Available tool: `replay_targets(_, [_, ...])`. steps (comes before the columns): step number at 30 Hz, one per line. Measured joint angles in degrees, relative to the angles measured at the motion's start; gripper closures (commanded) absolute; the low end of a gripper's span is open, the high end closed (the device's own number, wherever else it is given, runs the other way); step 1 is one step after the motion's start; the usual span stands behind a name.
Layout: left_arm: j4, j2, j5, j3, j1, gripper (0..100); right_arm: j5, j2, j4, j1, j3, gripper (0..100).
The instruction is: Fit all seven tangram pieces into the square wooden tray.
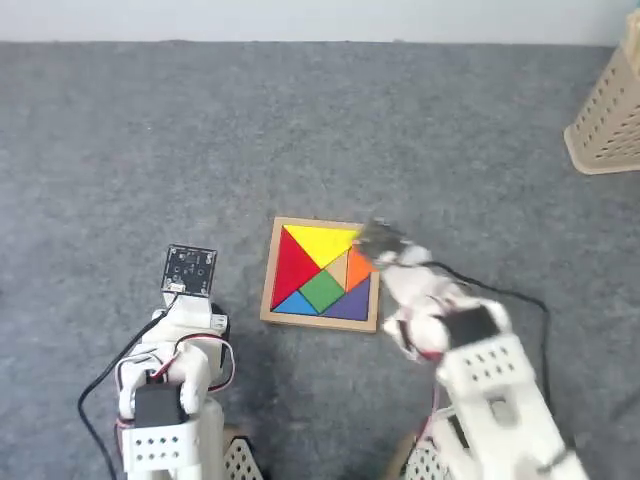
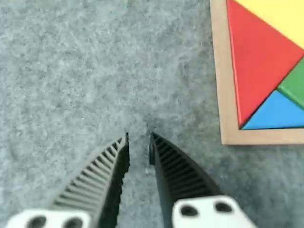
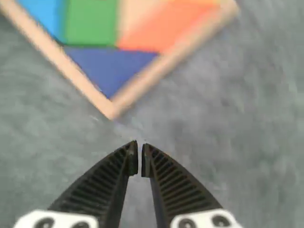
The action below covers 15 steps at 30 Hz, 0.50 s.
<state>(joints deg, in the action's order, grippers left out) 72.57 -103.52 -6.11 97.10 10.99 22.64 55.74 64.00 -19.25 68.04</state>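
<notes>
Starting at the right gripper (image 3: 137, 154): its ribbed black fingers are pressed together at the tips, holding nothing. It hangs over grey carpet (image 1: 150, 150) just off one corner of the wooden tray (image 3: 110, 108). The left gripper (image 2: 139, 142) is also empty, its fingers standing a little apart over bare carpet beside the tray's rim (image 2: 218, 71).

The tray lies flat on the carpet between the two arms, nearer the right one. All seven pieces look seated inside it:
- a large yellow triangle (image 1: 322, 243) along the far side
- a large red triangle (image 1: 293, 268) on the side toward the left arm
- a small blue triangle (image 1: 295, 302)
- a green square (image 1: 322, 290)
- a violet piece (image 1: 350, 305) along the near edge
- an orange piece (image 1: 362, 268)
- a small tan triangle (image 1: 338, 270) at the centre

Judging from this, the pieces are thin, stiff, light wood with smooth painted faces, likely slick against the fingers. Packed edge to edge and about flush with the frame, they offer no side to pinch. Any correction would probably be a nudge from above with closed tips. The tray itself would best be taken by its raised rim, one finger outside.
</notes>
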Motion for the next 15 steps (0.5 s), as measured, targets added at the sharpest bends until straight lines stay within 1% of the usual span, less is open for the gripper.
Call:
replay_targets(2, [0.0, 0.0, 0.0, 0.0, 0.0, 93, 0.0, 5.71, 0.0, 4.22, 4.04, 98.8])
replay_targets(5, [0.0, 0.0, 0.0, 0.0, 0.0, 93, 3.34, 13.27, 0.0, 9.49, 9.23, 98.8])
replay_targets(8, [0.0, 0.0, 0.0, 0.0, 0.0, 93, 5.71, 19.34, 0.09, 12.84, 13.54, 98.8])
replay_targets(12, [0.0, 0.0, 0.0, 0.0, 0.0, 93, 6.24, 26.2, 3.43, 16.62, 17.41, 98.8])
replay_targets(15, [0.0, 0.0, 0.0, 0.0, 0.0, 93, 6.24, 31.47, 4.57, 21.01, 20.31, 98.8])
